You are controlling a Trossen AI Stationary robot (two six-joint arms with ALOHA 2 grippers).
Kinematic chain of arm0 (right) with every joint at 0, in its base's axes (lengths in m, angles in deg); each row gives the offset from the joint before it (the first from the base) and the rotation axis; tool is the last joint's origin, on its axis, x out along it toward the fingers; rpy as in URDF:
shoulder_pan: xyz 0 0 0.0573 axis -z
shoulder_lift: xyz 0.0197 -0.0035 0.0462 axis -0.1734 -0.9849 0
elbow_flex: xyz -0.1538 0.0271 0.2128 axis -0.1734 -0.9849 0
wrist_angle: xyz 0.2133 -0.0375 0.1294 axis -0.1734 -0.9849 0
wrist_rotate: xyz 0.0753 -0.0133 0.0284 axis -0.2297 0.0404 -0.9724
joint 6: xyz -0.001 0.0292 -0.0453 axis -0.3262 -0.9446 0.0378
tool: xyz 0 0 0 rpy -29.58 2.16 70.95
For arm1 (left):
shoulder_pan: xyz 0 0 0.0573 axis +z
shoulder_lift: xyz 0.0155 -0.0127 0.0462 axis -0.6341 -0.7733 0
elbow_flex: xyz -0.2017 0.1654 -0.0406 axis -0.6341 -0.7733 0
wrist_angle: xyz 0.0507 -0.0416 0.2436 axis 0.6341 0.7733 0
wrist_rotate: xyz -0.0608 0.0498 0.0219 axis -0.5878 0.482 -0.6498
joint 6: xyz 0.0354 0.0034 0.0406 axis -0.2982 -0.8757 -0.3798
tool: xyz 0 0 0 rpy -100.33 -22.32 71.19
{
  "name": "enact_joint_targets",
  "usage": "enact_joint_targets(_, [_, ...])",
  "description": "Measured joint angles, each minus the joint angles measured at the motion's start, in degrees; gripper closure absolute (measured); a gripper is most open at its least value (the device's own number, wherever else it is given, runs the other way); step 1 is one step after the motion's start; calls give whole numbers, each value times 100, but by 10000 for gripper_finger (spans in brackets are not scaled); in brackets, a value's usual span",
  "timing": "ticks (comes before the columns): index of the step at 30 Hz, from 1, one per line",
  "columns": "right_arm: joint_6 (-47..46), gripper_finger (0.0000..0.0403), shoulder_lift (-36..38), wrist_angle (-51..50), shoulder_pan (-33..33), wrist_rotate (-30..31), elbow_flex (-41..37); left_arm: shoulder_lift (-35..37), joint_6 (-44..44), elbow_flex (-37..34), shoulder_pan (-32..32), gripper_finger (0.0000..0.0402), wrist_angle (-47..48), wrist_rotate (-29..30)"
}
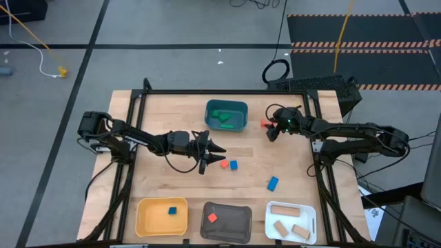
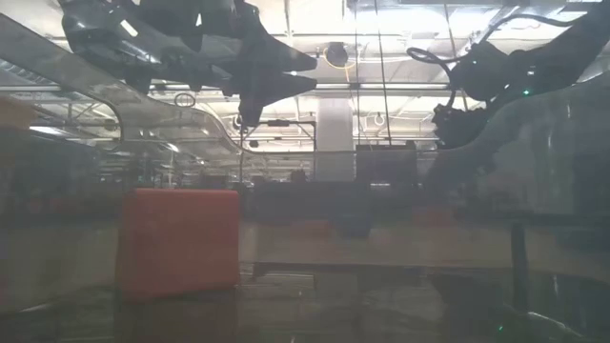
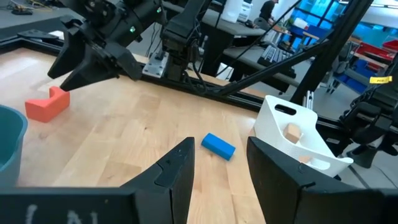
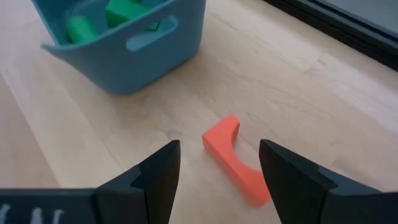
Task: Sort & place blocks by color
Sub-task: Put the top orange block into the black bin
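Note:
My right gripper (image 4: 219,148) hangs open above a red arch-shaped block (image 4: 236,160) that lies flat on the table right of the teal tray (image 1: 226,115); the fingers stand on either side of it, clear of it. Green blocks (image 4: 121,12) lie in that tray. My left gripper (image 1: 213,153) hovers open at mid-table, pointing level toward the table's right edge. Just past it lie a small red block (image 1: 224,164) and a blue block (image 1: 233,165). Another blue block (image 3: 218,146) lies farther right.
Along the near edge stand a yellow tray (image 1: 162,216) holding a blue block (image 1: 172,210), a grey tray (image 1: 226,220) holding a red block (image 1: 212,217), and a white tray (image 1: 291,222) holding tan blocks. A black frame (image 1: 320,158) borders the table.

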Motion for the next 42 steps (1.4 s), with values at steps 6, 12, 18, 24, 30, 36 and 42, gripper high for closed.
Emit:
enact_joint_targets(6, [453,190,0,195,1,3,-1,0,0,2,0,254,-3,-2])
enact_joint_targets(12, [1075,190,-130,172,1,1,87,1,0,1,0,254,-10,0])
enact_joint_targets(18, [1447,190,-538,170,1,-18,167,0,-7,0,2,254,-10,0])
enact_joint_targets(24, [2613,190,-930,172,0,137,198,0,-48,0,2,254,-10,0])
enact_joint_targets(30, [3086,190,-1086,219,16,551,200,2,-48,0,6,254,53,0])
enact_joint_targets(36, [2913,193,-1346,245,16,261,202,2,-55,0,7,254,67,0])
enact_joint_targets(42, [2913,225,-1621,329,16,291,217,1,-56,0,7,254,69,0])
